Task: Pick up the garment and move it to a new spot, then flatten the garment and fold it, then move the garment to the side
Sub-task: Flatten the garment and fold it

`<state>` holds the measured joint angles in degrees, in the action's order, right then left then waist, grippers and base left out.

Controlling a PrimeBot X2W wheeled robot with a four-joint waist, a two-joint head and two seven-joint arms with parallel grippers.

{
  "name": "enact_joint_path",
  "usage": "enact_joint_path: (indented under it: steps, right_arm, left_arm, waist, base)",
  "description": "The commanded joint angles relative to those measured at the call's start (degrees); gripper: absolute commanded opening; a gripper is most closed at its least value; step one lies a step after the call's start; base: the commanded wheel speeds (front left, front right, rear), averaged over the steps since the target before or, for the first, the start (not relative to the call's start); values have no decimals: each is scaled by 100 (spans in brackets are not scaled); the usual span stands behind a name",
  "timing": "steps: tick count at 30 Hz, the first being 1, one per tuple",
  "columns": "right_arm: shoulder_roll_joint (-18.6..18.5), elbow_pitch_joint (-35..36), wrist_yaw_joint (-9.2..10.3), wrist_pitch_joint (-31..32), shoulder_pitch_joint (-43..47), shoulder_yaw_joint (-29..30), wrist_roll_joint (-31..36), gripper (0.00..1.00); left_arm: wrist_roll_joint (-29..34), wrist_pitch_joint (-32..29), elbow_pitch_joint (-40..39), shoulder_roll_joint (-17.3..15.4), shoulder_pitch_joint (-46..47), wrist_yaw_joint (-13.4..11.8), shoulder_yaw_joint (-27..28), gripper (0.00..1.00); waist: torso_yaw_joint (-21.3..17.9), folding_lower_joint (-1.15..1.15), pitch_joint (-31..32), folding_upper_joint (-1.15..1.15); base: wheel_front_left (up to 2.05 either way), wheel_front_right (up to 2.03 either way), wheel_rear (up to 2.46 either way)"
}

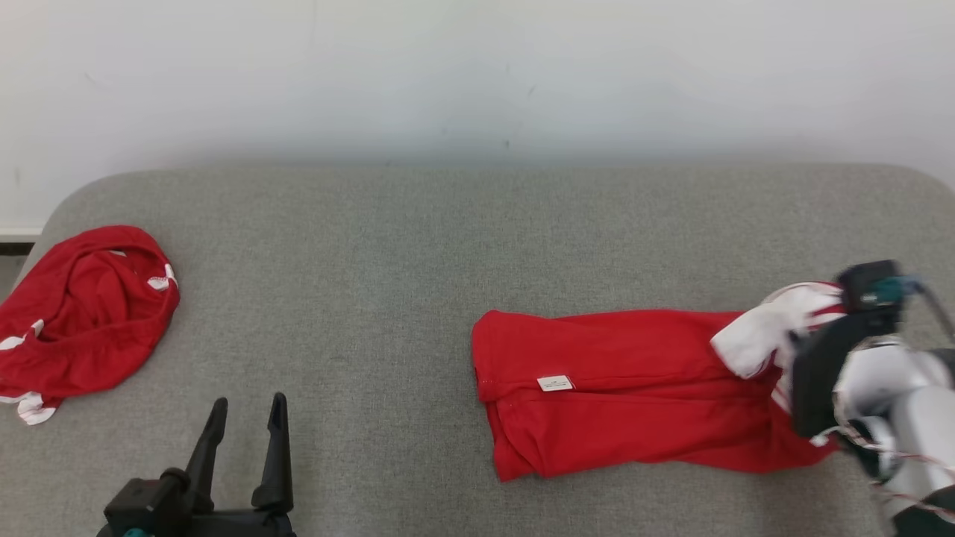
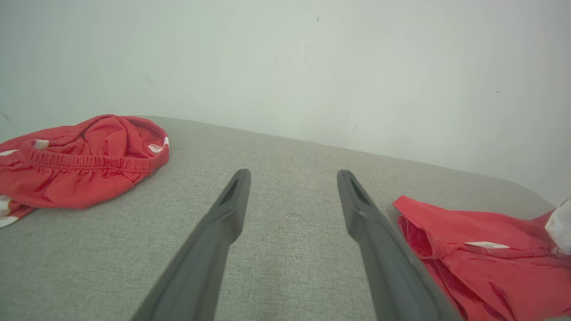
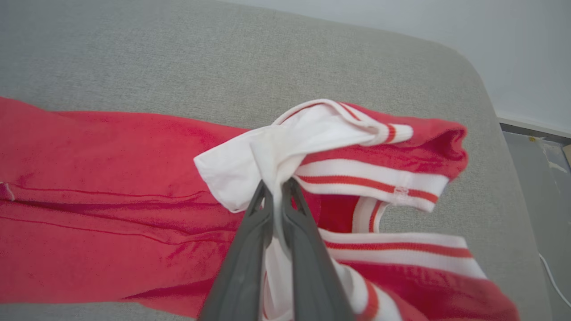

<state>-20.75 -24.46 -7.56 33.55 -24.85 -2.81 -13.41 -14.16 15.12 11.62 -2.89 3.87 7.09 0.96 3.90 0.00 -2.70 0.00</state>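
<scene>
A red garment (image 1: 619, 388) with white, red-striped trim lies stretched out on the right half of the grey padded surface (image 1: 373, 246), a small white label on its near fold. My right gripper (image 3: 276, 185) is shut on a bunched white part (image 3: 232, 169) at the garment's right end, and that end is lifted a little. In the head view the right gripper (image 1: 802, 350) stands at the garment's right end, its fingertips hidden in the cloth. My left gripper (image 1: 248, 406) is open with nothing between its fingers, low at the front left (image 2: 293, 176), left of the garment (image 2: 482, 263).
A second red garment (image 1: 82, 321) lies crumpled at the far left edge, also seen in the left wrist view (image 2: 84, 165). A pale wall runs behind the surface. The surface's rounded right edge (image 3: 504, 147) drops to the floor (image 3: 544, 178).
</scene>
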Motion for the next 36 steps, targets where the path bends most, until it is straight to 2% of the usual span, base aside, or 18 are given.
enact_joint_path:
  steps: [1,5,10,19,27,29,30,31,36]
  right_arm:
    - [112,234,15,170,71,-313,-91,0]
    - [363,543,16,462,-92,-1027,-321,0]
    - [676,421,16,562,-322,-1553,-507,0]
    - [1420,-614,16,406,-813,-2283,-694,0]
    - [1736,-1690,16,-83,-1277,-2384,-648,0]
    - [1774,-1917,15,-231,-1363,-2464,-722,25]
    - [1782,-1997,15,-300,-1412,-2496,-812,94]
    - [1783,-2059,15,-373,-1465,-2507,-914,100]
    - [1781,-1845,15,-688,-1632,-2911,-1807,100]
  left_arm:
    - [-55,1,21,0,-110,-12,-24,100]
    - [-94,1,39,0,-173,-31,-76,100]
    - [-146,2,53,-2,-164,-46,-150,100]
    - [-199,1,106,-2,-32,-76,-425,100]
    - [-233,1,165,-2,62,-75,-542,100]
    - [-250,1,191,-1,64,-73,-569,100]
    - [-249,1,200,-1,71,-73,-585,100]
    - [-257,1,208,-2,82,-75,-596,100]
    - [-288,2,245,-1,94,-87,-561,100]
  waist:
    - [-21,0,132,0]
    - [7,0,184,0]
    - [90,0,171,0]
    - [419,0,84,0]
    - [671,0,17,0]
    - [707,0,12,0]
    - [723,0,4,0]
    - [732,0,-4,0]
    - [682,0,10,0]
  base:
    - [0,0,0]
    - [0,0,0]
    - [0,0,0]
    - [0,0,0]
    - [0,0,0]
    - [0,0,0]
    - [0,0,0]
    - [0,0,0]
    - [0,0,0]
